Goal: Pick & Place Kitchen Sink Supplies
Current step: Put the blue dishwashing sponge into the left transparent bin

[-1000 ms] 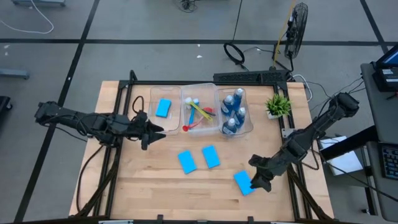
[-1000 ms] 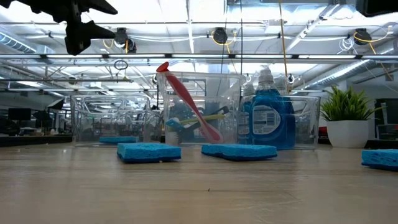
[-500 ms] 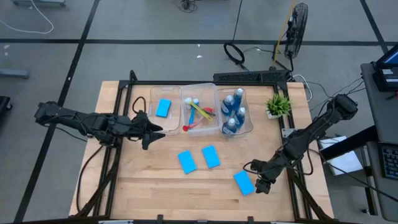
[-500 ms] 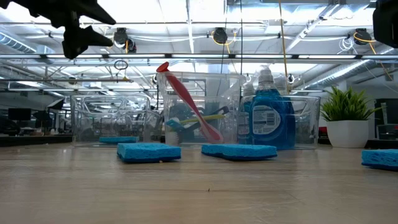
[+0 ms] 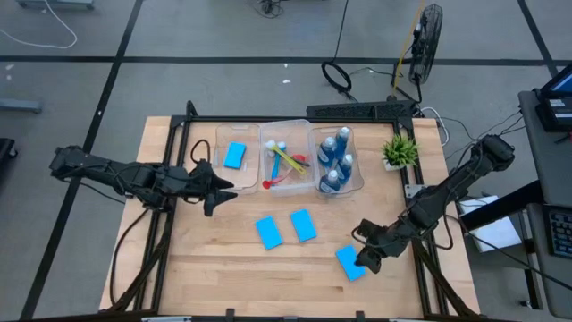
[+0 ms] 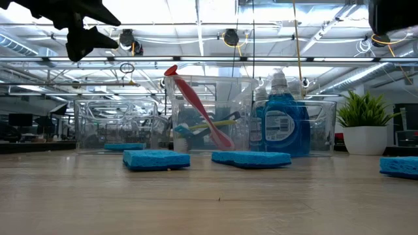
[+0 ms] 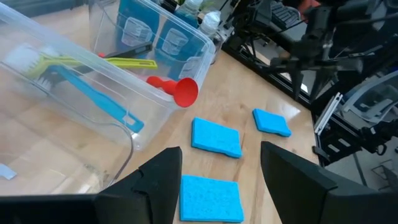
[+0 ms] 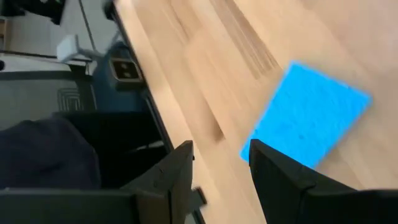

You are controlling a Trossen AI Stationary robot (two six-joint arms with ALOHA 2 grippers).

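1. Three clear plastic bins stand in a row at the far side of the wooden surface [image 5: 197, 268]. The left bin [image 5: 236, 155] holds one light-blue sponge [image 5: 235, 155]. The middle bin [image 5: 286, 163] holds the long-handled brushes: a red brush [image 5: 279, 182] leaning over the rim, a yellow-green brush [image 5: 288, 161] and a blue brush [image 7: 87, 94]. The right bin [image 5: 338, 161] holds the blue bottles [image 5: 335, 159].
2. Three loose light-blue sponges lie flat on the surface in front of the bins: a left sponge [image 5: 268, 233] and a middle sponge [image 5: 303, 225] near each other, and a right sponge [image 5: 350, 263] apart from them, toward the near right corner.
3. One small green potted plant [image 5: 399, 150] stands just right of the bins, at the surface's far right edge.
4. Left claw [image 5: 225, 189]: raised above the surface, left of the bins. Fingers spread, nothing between them.
5. Right claw [image 5: 365, 259]: at the right sponge's outer edge. In the right wrist view its fingers [image 8: 280, 171] are parted, with the sponge just ahead of them and nothing pinched.
6. One fan [image 5: 429, 31] and coiled cables [image 5: 338, 76] are on the floor beyond the surface.
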